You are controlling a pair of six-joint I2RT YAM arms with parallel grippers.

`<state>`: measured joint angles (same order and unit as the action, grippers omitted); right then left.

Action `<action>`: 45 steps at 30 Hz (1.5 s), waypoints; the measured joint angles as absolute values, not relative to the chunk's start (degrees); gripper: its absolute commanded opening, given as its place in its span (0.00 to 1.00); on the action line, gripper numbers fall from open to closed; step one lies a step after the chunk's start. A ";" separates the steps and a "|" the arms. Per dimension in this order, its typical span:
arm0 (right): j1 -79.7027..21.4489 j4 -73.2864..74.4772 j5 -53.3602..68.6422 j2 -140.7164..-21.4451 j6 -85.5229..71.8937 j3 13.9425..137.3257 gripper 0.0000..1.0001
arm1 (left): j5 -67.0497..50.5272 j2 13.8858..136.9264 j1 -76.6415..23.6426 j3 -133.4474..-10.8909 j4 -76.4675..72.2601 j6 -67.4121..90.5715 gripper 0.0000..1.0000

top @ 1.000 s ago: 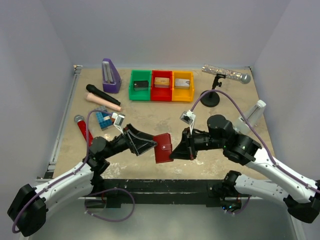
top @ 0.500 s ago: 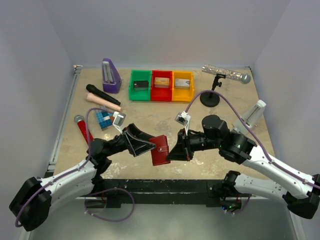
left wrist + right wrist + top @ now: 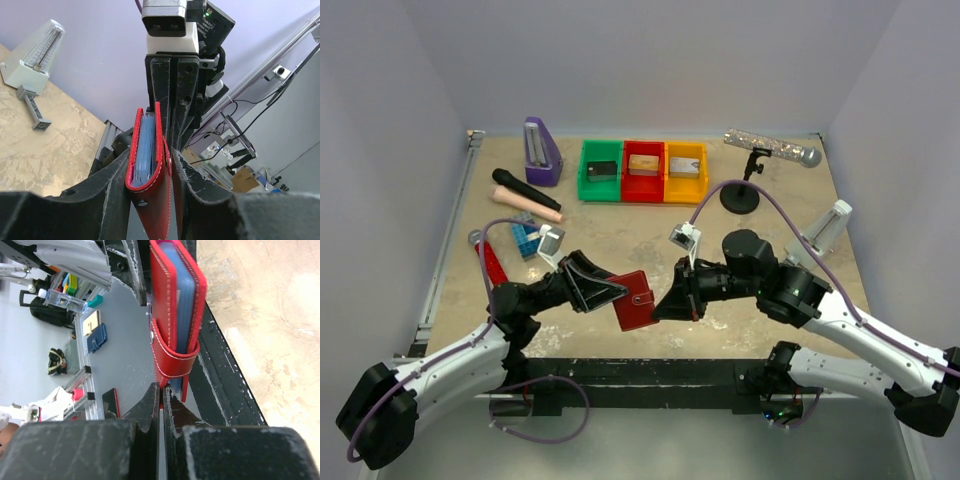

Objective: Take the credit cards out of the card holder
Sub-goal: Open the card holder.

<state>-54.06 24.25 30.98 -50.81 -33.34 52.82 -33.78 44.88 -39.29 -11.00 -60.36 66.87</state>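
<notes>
L jaws: clamped on the flat dark red folding card holder with pale blue-grey lining (image 3: 156, 210), folded shut, held above the tan desk (image 3: 650, 225) | R jaws: closed, tips against its small red tab (image 3: 172, 360) — pinch unclear | holder: between both jaws

Smooth, stitched red leather card holder (image 3: 156, 210) — matt, mottled table (image 3: 620, 228).

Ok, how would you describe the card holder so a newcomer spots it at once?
Above the tan table, look midway between the two arms. The card holder is the flat dark red wallet with pale stitching and a snap tab, clamped in the left gripper. Unlike the red tray at the back, it is a closed, thin slab held tilted.
</notes>
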 measured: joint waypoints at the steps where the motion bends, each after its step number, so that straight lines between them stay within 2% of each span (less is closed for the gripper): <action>1: -54.06 24.23 30.98 -50.98 -33.34 52.82 0.00 | -33.78 44.73 -39.29 -11.00 -60.34 66.87 0.38; 4: -54.06 24.25 30.76 -51.40 -33.34 52.82 0.00 | -33.82 44.58 -39.29 -11.00 -60.10 66.87 0.33; 12: -54.08 24.88 29.74 -51.42 -33.36 52.82 0.00 | -33.82 44.27 -39.27 -11.00 -58.54 66.37 0.11; 14: -54.11 24.93 29.65 -51.42 -33.36 52.82 0.12 | -33.82 44.18 -39.27 -11.00 -58.15 66.26 0.05; 17: -54.17 24.88 29.50 -51.27 -33.71 52.82 0.44 | -33.89 44.18 -39.27 -11.00 -57.95 66.17 0.00; 18: -54.15 24.82 29.17 -51.09 -33.63 52.82 0.52 | -34.26 44.16 -39.29 -11.00 -57.65 65.93 0.00; 20: -54.15 24.84 28.49 -50.43 -33.63 52.82 0.63 | -34.72 44.07 -39.29 -11.00 -56.53 65.36 0.00; 22: -54.13 24.93 27.75 -49.52 -33.50 52.82 0.67 | -34.81 43.75 -39.33 -11.00 -55.13 64.97 0.00; 29: -54.11 28.27 24.05 -46.74 -32.86 55.00 0.70 | -33.95 41.30 -39.33 -11.79 -45.15 62.22 0.00; 33: -55.20 33.06 17.74 -45.56 -31.20 58.85 0.63 | -29.39 40.12 -39.72 -16.62 -30.04 57.17 0.00; 38: -63.68 42.98 -0.36 -49.34 -28.69 67.20 0.60 | -18.76 39.22 -42.37 -22.85 -13.19 51.72 0.00; 45: -75.40 51.83 -26.35 -66.48 -27.92 77.71 0.60 | -6.94 39.35 -46.22 -29.54 3.53 49.87 0.00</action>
<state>-75.40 51.83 -26.35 -66.48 -27.92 77.71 -6.94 39.35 -46.22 -29.54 3.53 49.87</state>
